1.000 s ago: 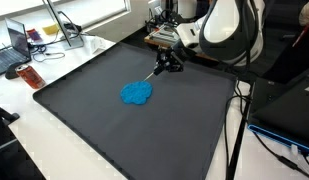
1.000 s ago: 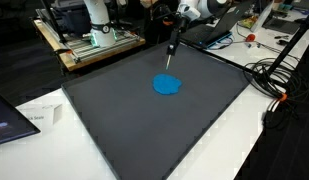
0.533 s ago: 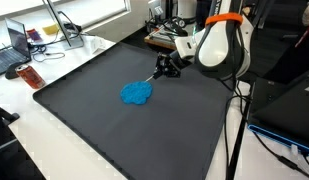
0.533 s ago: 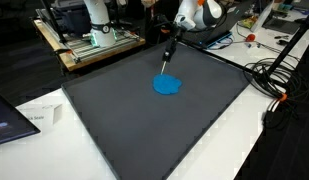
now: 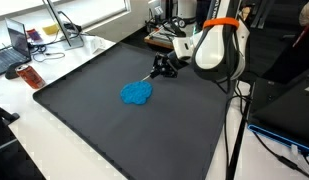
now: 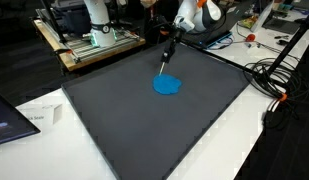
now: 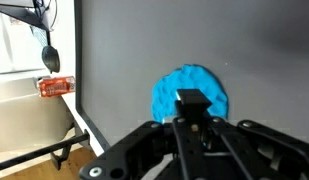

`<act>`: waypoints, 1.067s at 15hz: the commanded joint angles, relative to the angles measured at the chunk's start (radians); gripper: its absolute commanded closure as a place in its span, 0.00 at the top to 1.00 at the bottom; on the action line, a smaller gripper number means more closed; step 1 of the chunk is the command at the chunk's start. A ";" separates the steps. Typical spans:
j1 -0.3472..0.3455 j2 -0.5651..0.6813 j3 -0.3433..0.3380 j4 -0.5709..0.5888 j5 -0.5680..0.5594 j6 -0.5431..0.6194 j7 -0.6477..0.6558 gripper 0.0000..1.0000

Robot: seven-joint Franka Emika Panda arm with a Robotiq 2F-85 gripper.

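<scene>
My gripper is clamped shut on a thin stick. The blue lump lies straight ahead, just off the stick's tip.

Lighting is bright, even and diffuse in both exterior views. Daylight enters at the window, which is blown out to white. The white table runs close to overexposure. The dark mat shows a faint sheen and no hard glare. Shadows are soft and weak. In the wrist view, the gripper is underexposed and soft, while the blue lump behind it is sharper. Resolution is low, so fine detail is lost.
</scene>
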 commanded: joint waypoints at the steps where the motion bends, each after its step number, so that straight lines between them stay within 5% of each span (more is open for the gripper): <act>1: 0.011 -0.050 -0.018 -0.025 0.000 0.016 -0.020 0.03; 8: -0.083 -0.144 0.062 -0.001 0.000 0.016 -0.130 0.03; 16: -0.279 -0.237 0.226 0.018 -0.002 0.017 -0.242 0.03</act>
